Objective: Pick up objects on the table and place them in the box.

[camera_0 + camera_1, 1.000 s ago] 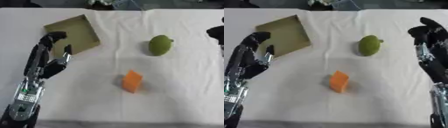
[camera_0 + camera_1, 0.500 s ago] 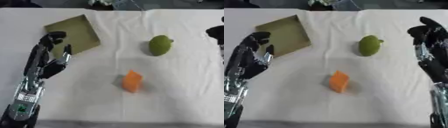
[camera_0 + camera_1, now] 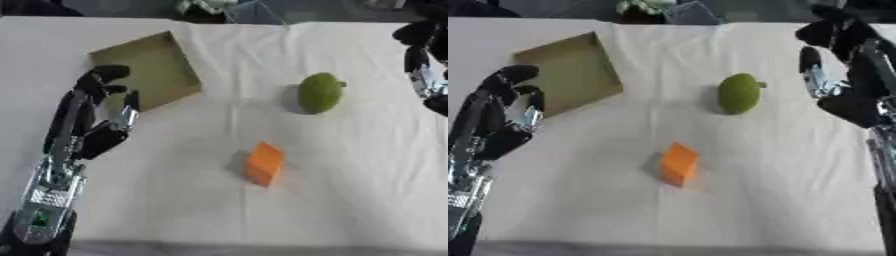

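Observation:
A green mango-like fruit (image 3: 739, 93) lies on the white cloth right of centre. An orange block (image 3: 679, 163) stands nearer the front, in the middle. A shallow tan box (image 3: 147, 70) sits at the back left, with nothing visible inside. My left hand (image 3: 96, 120) hovers at the left, just in front of the box, fingers relaxed and holding nothing. My right hand (image 3: 846, 75) is at the right edge, to the right of the fruit and apart from it, fingers loosely bent and holding nothing.
The white cloth (image 3: 350, 200) covers the whole table. Some dark and greenish items (image 3: 206, 7) lie beyond the far edge.

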